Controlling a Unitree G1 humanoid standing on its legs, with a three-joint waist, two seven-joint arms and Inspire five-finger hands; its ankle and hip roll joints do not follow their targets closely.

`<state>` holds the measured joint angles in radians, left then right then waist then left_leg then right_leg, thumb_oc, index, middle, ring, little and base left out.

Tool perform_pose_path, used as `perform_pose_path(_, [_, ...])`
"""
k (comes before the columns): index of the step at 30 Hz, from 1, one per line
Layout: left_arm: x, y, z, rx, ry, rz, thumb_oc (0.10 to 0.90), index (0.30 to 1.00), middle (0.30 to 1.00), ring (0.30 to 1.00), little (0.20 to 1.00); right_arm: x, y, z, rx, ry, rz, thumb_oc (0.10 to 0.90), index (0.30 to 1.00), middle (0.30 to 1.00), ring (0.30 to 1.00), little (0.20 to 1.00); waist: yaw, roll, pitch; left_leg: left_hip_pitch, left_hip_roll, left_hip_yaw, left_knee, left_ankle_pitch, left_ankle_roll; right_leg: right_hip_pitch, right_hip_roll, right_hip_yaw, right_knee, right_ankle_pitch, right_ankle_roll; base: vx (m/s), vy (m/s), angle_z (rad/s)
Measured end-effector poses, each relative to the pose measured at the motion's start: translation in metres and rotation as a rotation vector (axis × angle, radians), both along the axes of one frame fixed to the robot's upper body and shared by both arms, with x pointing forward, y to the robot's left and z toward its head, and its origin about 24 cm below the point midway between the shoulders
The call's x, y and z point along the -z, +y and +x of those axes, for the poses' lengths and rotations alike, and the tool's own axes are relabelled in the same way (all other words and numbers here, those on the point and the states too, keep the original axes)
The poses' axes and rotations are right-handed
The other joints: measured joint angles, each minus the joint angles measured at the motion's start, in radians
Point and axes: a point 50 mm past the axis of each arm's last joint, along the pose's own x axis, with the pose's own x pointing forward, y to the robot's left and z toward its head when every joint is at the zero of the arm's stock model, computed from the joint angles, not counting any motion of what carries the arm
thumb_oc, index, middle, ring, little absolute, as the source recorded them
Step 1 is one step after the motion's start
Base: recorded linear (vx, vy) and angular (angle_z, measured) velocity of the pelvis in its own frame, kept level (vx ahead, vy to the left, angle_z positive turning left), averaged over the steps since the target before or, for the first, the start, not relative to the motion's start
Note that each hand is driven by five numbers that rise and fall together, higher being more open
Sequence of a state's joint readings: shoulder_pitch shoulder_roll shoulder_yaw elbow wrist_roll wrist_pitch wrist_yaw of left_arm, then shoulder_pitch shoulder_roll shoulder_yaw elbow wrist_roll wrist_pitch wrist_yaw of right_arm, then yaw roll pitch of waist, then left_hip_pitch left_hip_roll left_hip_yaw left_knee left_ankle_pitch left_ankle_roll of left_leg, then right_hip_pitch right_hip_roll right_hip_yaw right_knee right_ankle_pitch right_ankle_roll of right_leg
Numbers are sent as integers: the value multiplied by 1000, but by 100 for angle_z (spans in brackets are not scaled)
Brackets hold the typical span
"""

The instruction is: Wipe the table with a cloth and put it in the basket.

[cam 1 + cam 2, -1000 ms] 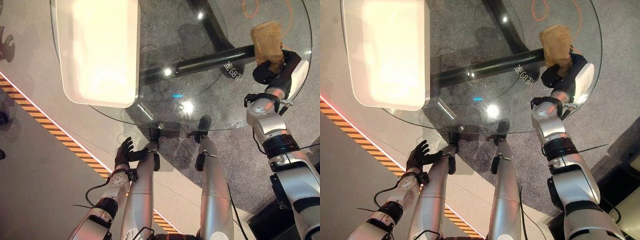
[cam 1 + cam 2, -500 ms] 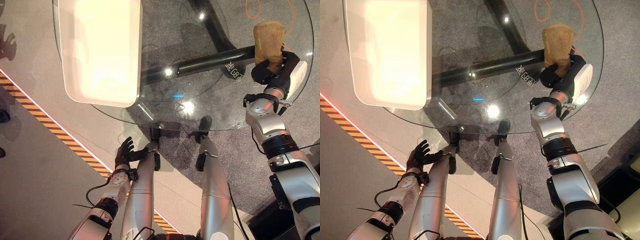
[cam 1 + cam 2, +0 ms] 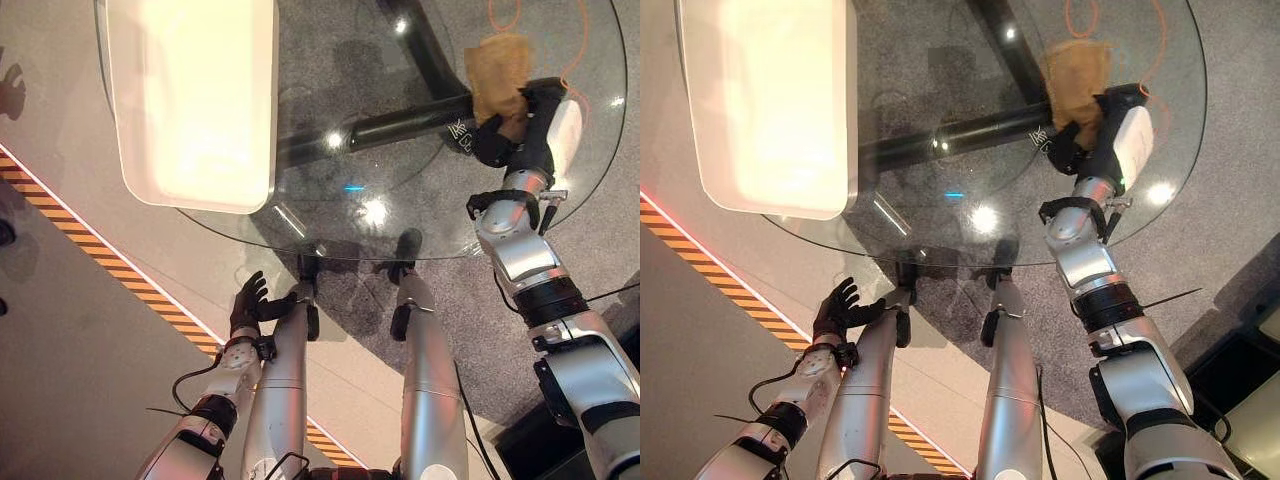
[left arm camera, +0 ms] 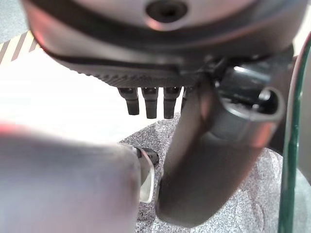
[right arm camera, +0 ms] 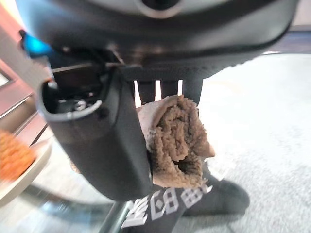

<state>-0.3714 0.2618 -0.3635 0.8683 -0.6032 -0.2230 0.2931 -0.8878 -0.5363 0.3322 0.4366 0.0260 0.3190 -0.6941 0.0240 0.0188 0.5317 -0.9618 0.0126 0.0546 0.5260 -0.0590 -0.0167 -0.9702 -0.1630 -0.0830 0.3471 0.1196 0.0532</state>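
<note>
At about two o'clock on the round glass bench [image 3: 400, 225], the right hand's fingers [image 5: 167, 90] and thumb are curled round a brown cloth [image 3: 497, 72]. The right hand [image 3: 520, 125] pinches the cloth tight, and the fluffy cloth bunches up between the thumb and the fingers. Most of the cloth sticks out past the hand, toward twelve o'clock, over the glass. A dark bar [image 3: 400, 122] of the bench's stand shows through the glass just beside the hand, at nine o'clock from it.

The white basket [image 3: 190, 100] sits on the bench at about ten o'clock, well apart from the cloth.

The left hand [image 3: 248, 303] hangs low at seven o'clock, below the bench's near edge. Its fingers [image 4: 148, 101] are spread and loose and hold nothing. A striped line [image 3: 110, 262] runs across the floor beside it.
</note>
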Motion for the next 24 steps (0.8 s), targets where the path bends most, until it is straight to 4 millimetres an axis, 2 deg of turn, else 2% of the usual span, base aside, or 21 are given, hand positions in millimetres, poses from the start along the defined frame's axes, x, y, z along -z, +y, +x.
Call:
perform_pose_path(12, [1,-2,-1,20,7,28,800,900,900,900,900,-5,19,4,-79,66,-106,100,300,300,300,200,2,9,-3,11,7,-25,-21,16,-25,5,6,-23,16,-12,-14,-3,1,2])
perform_pose_path(15, [4,-5,-3,26,16,25,800,900,900,900,900,-5,29,5,-126,88,-151,100,300,300,300,200,6,23,-7,15,12,-34,-25,17,-31,7,13,-24,21,-16,-19,0,0,0])
perform_pose_path(20, [5,-7,-3,27,22,20,800,900,900,900,900,-6,39,5,-203,117,-185,100,300,300,300,200,13,30,-10,20,17,-44,-38,27,-42,7,17,-33,26,-21,-27,7,0,2])
perform_pose_path(24, [5,-9,-3,30,23,40,800,900,900,900,900,0,64,1,-361,181,-263,100,300,300,300,200,17,35,-13,19,20,-56,-41,30,-47,6,19,-46,35,-29,-35,15,0,5])
